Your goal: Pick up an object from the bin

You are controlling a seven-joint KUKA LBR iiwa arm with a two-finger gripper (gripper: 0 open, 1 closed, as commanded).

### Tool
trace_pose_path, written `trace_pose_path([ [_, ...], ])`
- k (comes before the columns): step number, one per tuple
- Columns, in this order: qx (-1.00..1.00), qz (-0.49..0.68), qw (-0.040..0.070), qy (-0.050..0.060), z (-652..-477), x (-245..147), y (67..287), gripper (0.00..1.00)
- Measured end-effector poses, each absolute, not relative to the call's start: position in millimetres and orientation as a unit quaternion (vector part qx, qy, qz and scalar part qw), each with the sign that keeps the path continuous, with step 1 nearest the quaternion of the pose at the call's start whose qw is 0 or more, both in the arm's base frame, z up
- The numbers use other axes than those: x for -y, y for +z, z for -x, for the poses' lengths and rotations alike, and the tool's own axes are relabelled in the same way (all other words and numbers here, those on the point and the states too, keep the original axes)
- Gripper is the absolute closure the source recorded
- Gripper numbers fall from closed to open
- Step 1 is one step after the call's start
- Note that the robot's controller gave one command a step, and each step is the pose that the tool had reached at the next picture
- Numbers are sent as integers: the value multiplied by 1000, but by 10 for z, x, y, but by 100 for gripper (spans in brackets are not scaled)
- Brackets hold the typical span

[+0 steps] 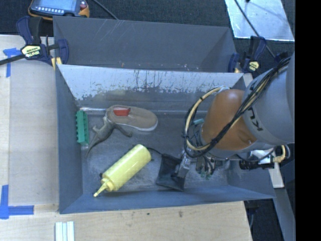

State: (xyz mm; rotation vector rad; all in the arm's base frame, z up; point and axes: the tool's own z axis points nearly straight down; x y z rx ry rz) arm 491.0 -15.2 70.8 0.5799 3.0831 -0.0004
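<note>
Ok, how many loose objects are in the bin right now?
5: a green comb-like piece at the left wall, a grey-green toy lizard beside it, a grey shoe-shaped thing with a red patch mid-back, a yellow squeeze bottle front centre, a black object right of it. The arm may hide more.

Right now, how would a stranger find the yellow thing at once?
In the grey metal bin, look at the floor's lower left. A yellow squeeze bottle lies there on its side, nozzle towards that corner. It alone is bright yellow; the grey shoe above and the black thing to its right are dull.
</note>
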Motion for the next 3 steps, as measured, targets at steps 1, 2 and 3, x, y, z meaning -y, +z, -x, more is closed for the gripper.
trace_pose_path([
  [1,-983,-185,2,0,-4910,152,708,100],
  [2,-983,-185,2,0,-4907,152,736,100],
  [3,-983,-184,1,0,-4904,154,817,100],
])
